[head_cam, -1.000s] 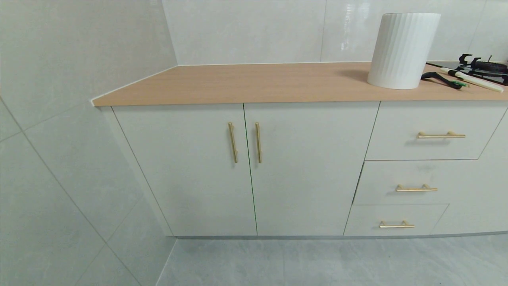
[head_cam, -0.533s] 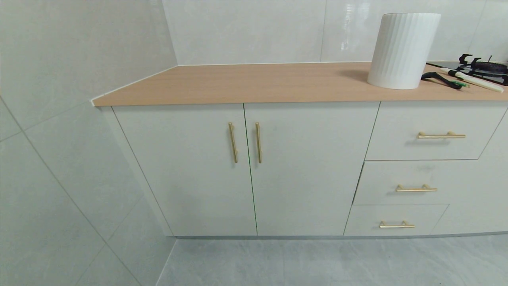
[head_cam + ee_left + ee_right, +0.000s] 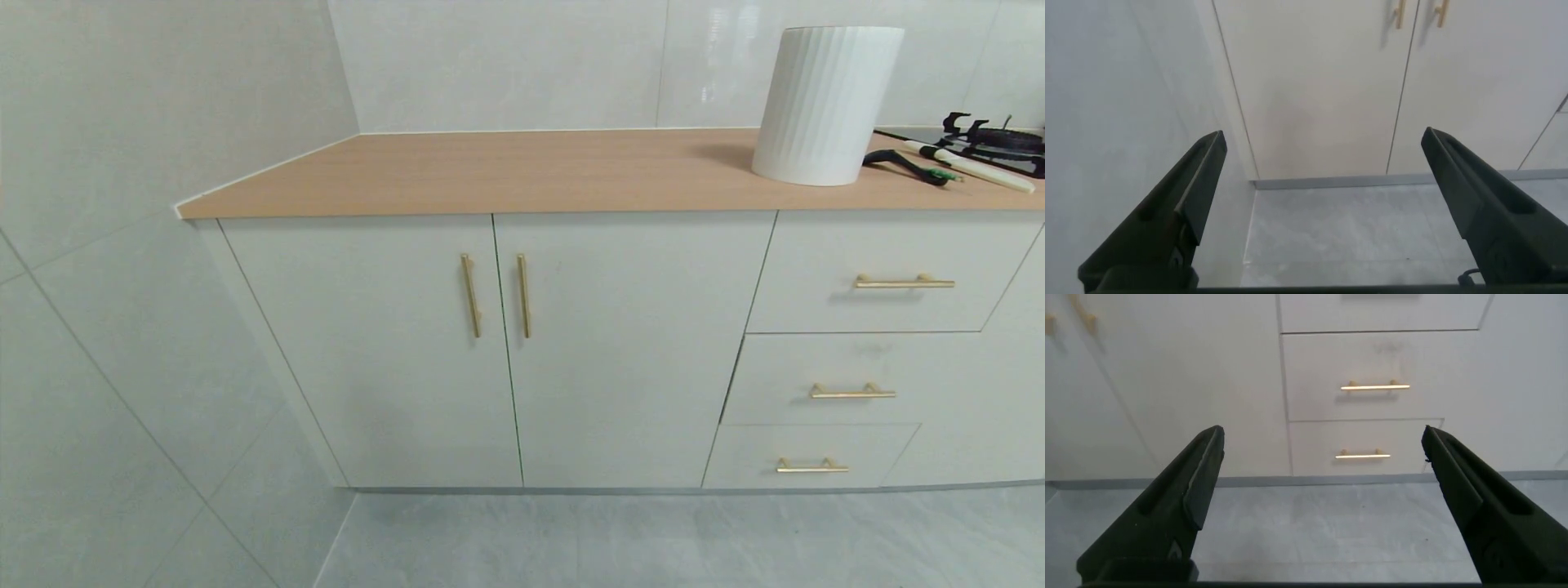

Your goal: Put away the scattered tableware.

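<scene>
Left gripper is being held wide open low over the floor, facing the cabinet doors. The right gripper, equally spread, is being pointed at the lower drawers. From the head view, the countertop is being shown. On it a white ribbed container is standing, with a black-handled utensil and a white-handled utensil lying just right of it, beside the stove.

Left gripper and right gripper each hang low, pointed about level, jaws spread wide apart
</scene>
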Tool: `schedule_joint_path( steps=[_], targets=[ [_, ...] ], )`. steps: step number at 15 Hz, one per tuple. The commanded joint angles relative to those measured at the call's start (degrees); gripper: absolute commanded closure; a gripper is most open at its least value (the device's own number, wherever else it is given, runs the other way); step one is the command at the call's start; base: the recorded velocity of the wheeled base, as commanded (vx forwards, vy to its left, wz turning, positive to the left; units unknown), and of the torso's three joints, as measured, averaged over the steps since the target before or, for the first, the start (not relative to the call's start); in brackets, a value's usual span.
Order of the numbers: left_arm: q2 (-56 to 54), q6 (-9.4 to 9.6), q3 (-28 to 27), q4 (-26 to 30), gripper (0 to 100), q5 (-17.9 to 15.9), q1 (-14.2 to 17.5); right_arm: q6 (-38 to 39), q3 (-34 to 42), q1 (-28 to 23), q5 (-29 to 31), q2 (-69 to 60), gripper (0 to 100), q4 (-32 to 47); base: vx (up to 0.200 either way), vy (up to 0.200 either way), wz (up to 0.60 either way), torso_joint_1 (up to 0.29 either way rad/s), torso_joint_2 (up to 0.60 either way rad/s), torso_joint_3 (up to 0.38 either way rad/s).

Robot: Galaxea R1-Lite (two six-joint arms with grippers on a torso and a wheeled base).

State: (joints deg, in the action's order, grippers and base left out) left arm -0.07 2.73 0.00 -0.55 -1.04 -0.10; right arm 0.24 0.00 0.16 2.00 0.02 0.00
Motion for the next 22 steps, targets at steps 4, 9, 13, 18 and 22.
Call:
schedule_joint_path(
  steps=[4, 9, 13, 18, 22],
  targets=[
    [0.16, -0.01, 0.0, -0.07, 0, -0.02, 0.01, 0.02, 0.0, 0.02, 0.02, -0.02, 0, 0.0, 0.0, -0.2, 0.0, 0.0, 0.0, 0.005],
    [0.07, -0.01, 0.0, -0.07, 0, -0.02, 0.01, 0.02, 0.0, 0.02, 0.02, -0.02, 0, 0.0, 0.0, -0.16, 0.0, 0.002, 0.0, 0.002],
    [0.16, -0.01, 0.0, -0.07, 0, -0.02, 0.01, 0.02, 0.0, 0.02, 0.02, -0.02, 0, 0.09, 0.0, 0.0, 0.0, 0.0, 0.0, 0.0],
    [0.16, -0.01, 0.0, -0.07, 0, -0.02, 0.01, 0.02, 0.0, 0.02, 0.02, -0.02, 0, 0.0, 0.0, 0.0, 0.0, 0.0, 0.0, 0.0],
    [0.07, -0.01, 0.0, -0.07, 0, -0.02, 0.01, 0.02, 0.0, 0.02, 0.02, -0.02, 0, 0.0, 0.0, 0.0, 0.0, 0.0, 0.0, 0.0]
  ],
)
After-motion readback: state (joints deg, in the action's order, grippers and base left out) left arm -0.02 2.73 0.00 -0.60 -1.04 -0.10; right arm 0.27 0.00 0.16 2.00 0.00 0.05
